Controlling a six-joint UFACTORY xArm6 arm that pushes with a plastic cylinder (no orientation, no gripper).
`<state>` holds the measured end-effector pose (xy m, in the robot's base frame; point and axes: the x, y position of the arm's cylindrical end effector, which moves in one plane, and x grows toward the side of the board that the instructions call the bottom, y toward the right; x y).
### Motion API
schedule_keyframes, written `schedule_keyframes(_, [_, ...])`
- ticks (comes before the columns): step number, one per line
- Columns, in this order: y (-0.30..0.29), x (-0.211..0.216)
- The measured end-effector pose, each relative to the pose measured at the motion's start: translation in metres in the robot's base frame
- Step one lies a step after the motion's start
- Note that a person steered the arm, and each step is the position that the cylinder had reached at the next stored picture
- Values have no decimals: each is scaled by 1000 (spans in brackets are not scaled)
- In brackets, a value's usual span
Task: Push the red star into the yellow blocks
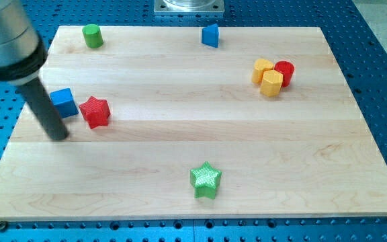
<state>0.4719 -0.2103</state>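
Note:
The red star (95, 111) lies at the view's left on the wooden board (193, 148). Two yellow blocks (267, 76) sit together at the view's upper right, touching a red cylinder (285, 71). My tip (60, 136) rests on the board just left of and slightly below the red star, with a small gap between them. A blue cube (63, 103) sits right beside the rod, on the red star's left.
A green cylinder (92, 35) stands at the top left. A blue block (210, 35) stands at the top middle. A green star (205, 179) lies near the bottom middle. The board's left edge is close to my tip.

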Motion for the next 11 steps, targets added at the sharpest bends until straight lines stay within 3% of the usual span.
schedule_keyframes(1, [114,-34])
schedule_keyframes(2, [191,-48])
schedule_keyframes(3, [138,-51])
schedule_keyframes(5, [293,-75])
schedule_keyframes(7, [224,-98])
schedule_keyframes(9, [314,-111])
schedule_keyframes(10, [275,-122])
schedule_keyframes(11, [276,-173])
